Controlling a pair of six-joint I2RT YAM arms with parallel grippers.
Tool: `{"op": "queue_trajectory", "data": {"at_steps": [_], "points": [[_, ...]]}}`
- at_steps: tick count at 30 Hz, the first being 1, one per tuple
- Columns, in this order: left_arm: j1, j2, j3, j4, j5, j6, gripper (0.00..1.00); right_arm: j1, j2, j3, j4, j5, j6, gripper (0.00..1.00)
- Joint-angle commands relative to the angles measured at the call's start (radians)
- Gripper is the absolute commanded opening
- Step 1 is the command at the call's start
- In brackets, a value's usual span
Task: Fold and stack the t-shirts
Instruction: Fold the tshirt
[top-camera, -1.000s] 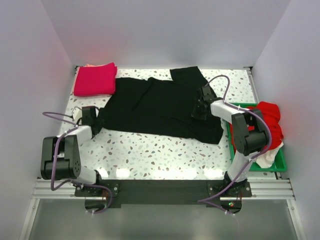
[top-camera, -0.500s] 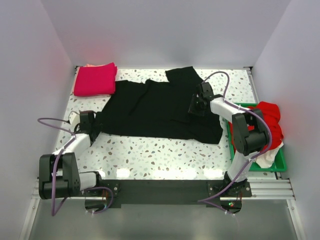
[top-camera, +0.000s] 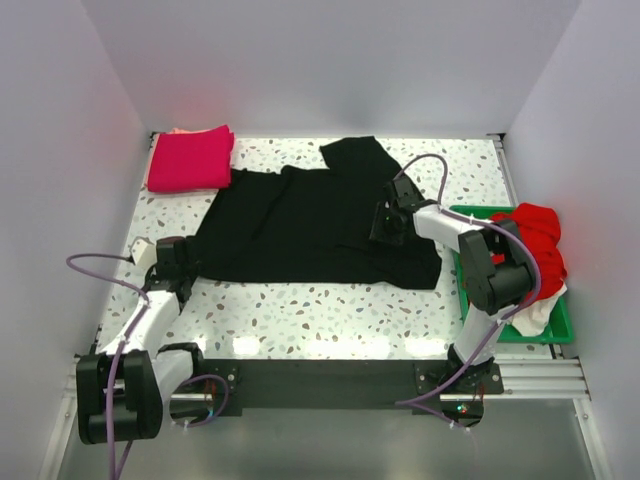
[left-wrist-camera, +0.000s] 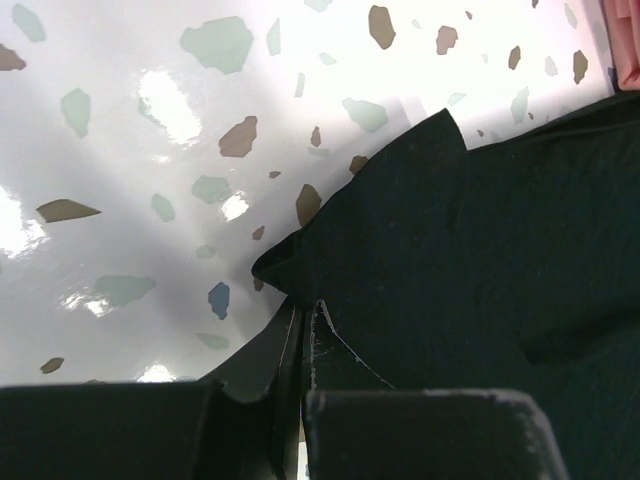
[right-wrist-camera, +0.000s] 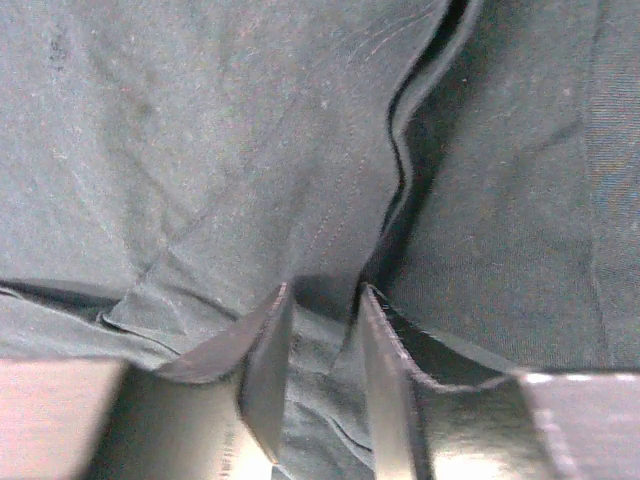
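At the left, your left gripper (left-wrist-camera: 303, 335) has its fingers pressed together on a corner of the black t-shirt (top-camera: 300, 215). The shirt lies spread nearly flat across the middle of the table (top-camera: 300, 310). Expect it to be light, limp and a little stretchy. It will likely sag and drag rather than hold a shape, so take it by hems, seams or corners. On the right, your right gripper (right-wrist-camera: 325, 320) has its fingers parted astride a raised fold near the sleeve, without clamping it.
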Motion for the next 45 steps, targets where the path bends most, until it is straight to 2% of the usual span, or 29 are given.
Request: {"op": "queue_trajectory", "data": {"at_steps": [1,6,9,10,16,25,29,30,32,33,36,39,41,42,45], "points": [[0.002,-0.033,-0.015,-0.029,-0.055,-0.013,0.00,0.021,-0.050,-0.012,0.036,0.010,0.003,0.35],[0.002,-0.031,-0.024,-0.021,-0.044,-0.008,0.00,0.033,-0.070,0.010,0.024,0.012,0.008,0.21],[0.002,-0.022,-0.023,-0.015,-0.037,-0.007,0.00,0.033,-0.048,0.042,0.009,0.007,0.003,0.04],[0.002,-0.020,-0.024,-0.013,-0.035,-0.005,0.00,0.032,-0.042,0.054,0.005,0.007,0.003,0.01],[0.002,-0.014,-0.023,-0.007,-0.027,-0.001,0.00,0.033,0.039,0.220,-0.042,-0.011,0.005,0.00],[0.004,0.000,-0.020,0.002,-0.020,0.009,0.00,0.045,0.174,0.379,-0.054,-0.071,0.031,0.00],[0.002,0.000,-0.021,0.014,-0.015,0.012,0.00,0.050,0.194,0.409,-0.022,-0.123,0.022,0.09],[0.002,0.004,-0.023,0.017,-0.013,0.012,0.00,0.052,0.197,0.413,-0.021,-0.135,0.011,0.19],[0.004,0.007,-0.023,0.023,-0.009,0.010,0.00,0.053,0.185,0.441,-0.051,-0.137,-0.009,0.31],[0.002,0.012,-0.021,0.022,-0.007,0.010,0.00,0.056,0.171,0.444,-0.068,-0.125,-0.030,0.49],[0.002,0.012,-0.021,0.028,-0.007,0.010,0.00,0.053,0.063,0.403,-0.122,-0.051,-0.063,0.71],[0.002,0.006,-0.027,0.036,-0.001,0.010,0.00,0.045,-0.098,0.289,-0.166,0.073,-0.069,0.74],[0.002,0.003,-0.027,0.037,0.002,0.010,0.00,0.013,-0.186,0.171,-0.194,0.142,-0.051,0.71],[0.002,-0.003,-0.027,0.037,0.003,0.012,0.00,0.000,-0.271,0.127,-0.197,0.144,-0.049,0.70],[0.002,-0.019,-0.024,0.043,0.005,0.010,0.00,-0.079,-0.397,-0.048,-0.209,0.161,-0.043,0.66]]}}
